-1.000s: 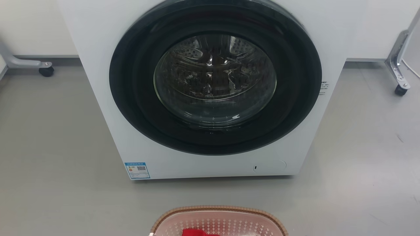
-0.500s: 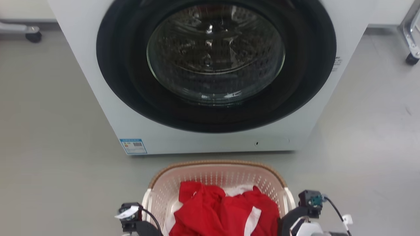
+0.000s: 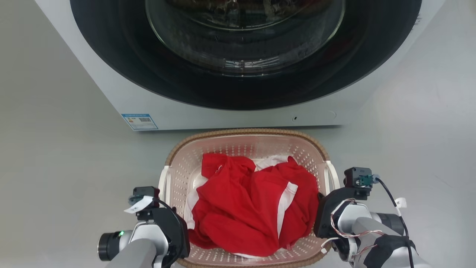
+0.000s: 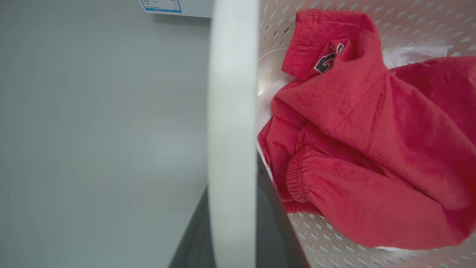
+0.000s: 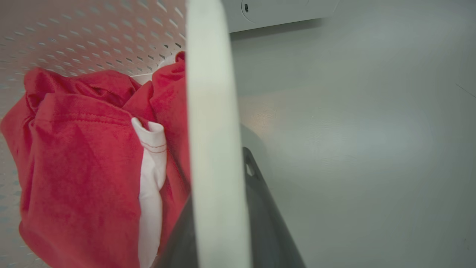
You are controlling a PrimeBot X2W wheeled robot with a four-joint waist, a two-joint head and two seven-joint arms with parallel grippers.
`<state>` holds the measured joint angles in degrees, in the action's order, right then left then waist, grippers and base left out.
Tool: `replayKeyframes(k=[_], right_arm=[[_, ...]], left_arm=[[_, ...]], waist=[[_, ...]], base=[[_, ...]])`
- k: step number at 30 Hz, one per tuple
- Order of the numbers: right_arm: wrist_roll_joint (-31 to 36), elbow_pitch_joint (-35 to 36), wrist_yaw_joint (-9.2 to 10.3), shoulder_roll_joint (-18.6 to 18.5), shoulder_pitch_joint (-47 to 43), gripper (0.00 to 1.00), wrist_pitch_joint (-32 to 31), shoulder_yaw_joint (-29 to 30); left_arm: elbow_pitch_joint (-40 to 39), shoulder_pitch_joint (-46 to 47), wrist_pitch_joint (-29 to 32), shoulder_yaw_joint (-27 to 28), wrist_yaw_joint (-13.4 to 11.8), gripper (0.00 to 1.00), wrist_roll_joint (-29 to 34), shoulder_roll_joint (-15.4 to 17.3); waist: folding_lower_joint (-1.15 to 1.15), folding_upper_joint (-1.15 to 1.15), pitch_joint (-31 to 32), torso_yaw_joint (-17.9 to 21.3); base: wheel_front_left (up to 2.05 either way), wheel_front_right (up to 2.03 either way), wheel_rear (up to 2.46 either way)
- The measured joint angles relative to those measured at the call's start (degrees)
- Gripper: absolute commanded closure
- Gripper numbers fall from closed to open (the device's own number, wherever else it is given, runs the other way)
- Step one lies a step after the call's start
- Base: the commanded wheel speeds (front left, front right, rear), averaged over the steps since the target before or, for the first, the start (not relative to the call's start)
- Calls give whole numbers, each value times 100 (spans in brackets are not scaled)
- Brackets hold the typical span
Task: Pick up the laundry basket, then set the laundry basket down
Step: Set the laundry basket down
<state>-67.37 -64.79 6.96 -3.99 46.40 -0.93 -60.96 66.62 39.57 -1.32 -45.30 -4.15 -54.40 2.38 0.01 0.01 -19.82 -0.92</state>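
The laundry basket (image 3: 245,133), pale pink and perforated with a brown woven rim, sits just in front of the washer and holds a red and white garment (image 3: 245,208). My left gripper (image 3: 169,219) is shut on the basket's white left handle (image 4: 232,111), with a dark finger (image 4: 277,238) on each side of the bar. On the white right handle (image 5: 214,130) my right gripper (image 3: 327,208) is shut the same way, one finger (image 5: 262,212) outside the basket. Whether the basket rests on the floor or hangs above it I cannot tell.
A white front-loading washer (image 3: 230,115) with a dark round glass door (image 3: 241,44) stands directly behind the basket, a blue label (image 3: 139,121) at its lower left corner. Grey floor (image 3: 55,167) stretches to both sides.
The head camera has tilted downward, so the washer slid up the picture and the basket with both grippers came fully into view. Both grippers hold the handles as they did half a second ago.
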Motion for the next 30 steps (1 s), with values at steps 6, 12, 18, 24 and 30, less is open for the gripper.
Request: replayKeyframes(k=[6,12,18,24,30], right_arm=[[98,-87,-48,-14,366,100,59,14],[159,-170,-93,-35,749,100,157,22],[235,-233,-143,-73,1180,100,210,36],[297,-271,-174,-92,1590,100,256,41],[346,-331,-196,-104,1924,100,353,41]], left_arm=[[-13,378,-83,9,-38,100,7,-11],[-31,762,-138,15,-40,100,24,-9],[-64,1112,-233,45,-46,100,52,-7],[-104,1432,-298,65,-89,100,52,20],[-104,1743,-391,94,-89,100,65,31]], waist=[[0,0,-503,-31],[0,0,-1012,-81],[0,0,-1520,-136],[0,0,-2031,-189],[0,0,-2532,-227]], base=[[0,0,0],[0,0,0],[0,0,0],[0,0,0],[0,0,0]])
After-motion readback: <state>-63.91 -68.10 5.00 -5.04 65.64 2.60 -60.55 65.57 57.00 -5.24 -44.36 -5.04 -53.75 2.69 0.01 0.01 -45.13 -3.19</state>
